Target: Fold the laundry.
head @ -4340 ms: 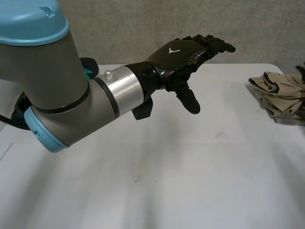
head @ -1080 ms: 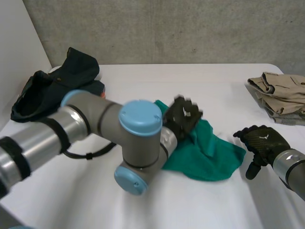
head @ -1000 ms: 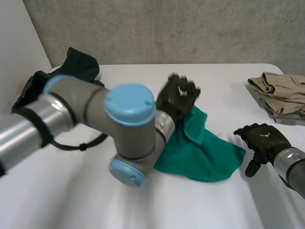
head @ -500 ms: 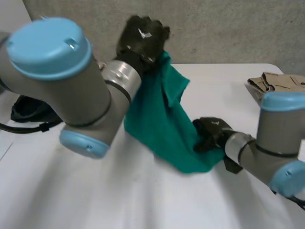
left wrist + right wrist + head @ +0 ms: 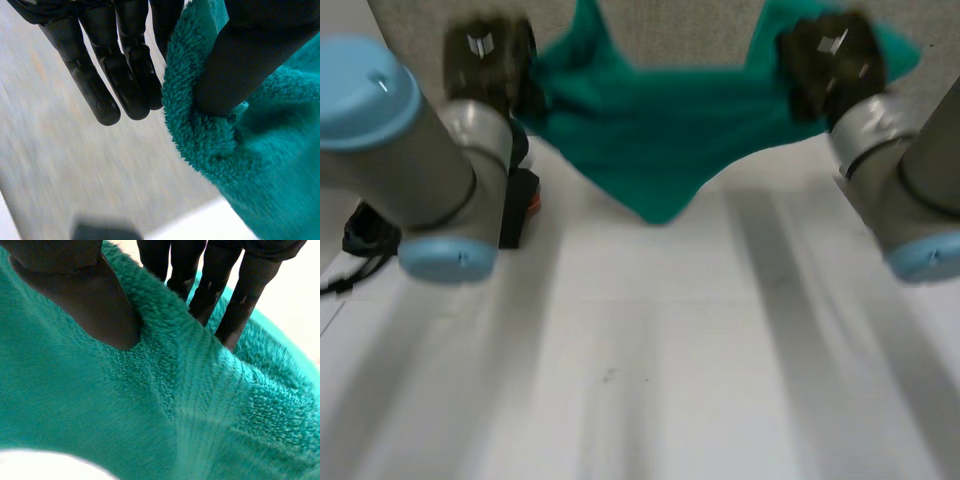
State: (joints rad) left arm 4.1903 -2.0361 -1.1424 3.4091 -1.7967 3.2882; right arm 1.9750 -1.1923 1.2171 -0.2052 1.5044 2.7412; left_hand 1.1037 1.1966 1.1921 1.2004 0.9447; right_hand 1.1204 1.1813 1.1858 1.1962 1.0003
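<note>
**Between two raised hands, the towel [image 5: 650,130] hangs spread**

At the left hand [image 5: 488,62], held high over the table [image 5: 650,400], one upper corner of the green towel is pinched. The wrist view shows the thumb [image 5: 250,55] pressing the terry edge against the side of the straight fingers [image 5: 115,65], so this hand is grasping cloth. From that hand the towel runs across to the other one, sagging in the middle to a point that hangs clear above the table. At the right hand [image 5: 830,62], raised to about the same height, the other upper corner is caught the same way: its thumb [image 5: 95,305] sinks into the pile on one face and its fingers [image 5: 215,285] lie against the other.

By my reading, the task is at an early stage. The towel is picked up and opened out in the air, but no fold has been made, and it has yet to be laid flat, doubled over and smoothed.

Half a second ago the left hand alone held the towel up, and the right hand gripped its lower end near the table. Since then both hands have risen and drawn apart, pulling the cloth wide. Before that, the towel lay crumpled under the left hand, with the right hand empty beside it.
</note>
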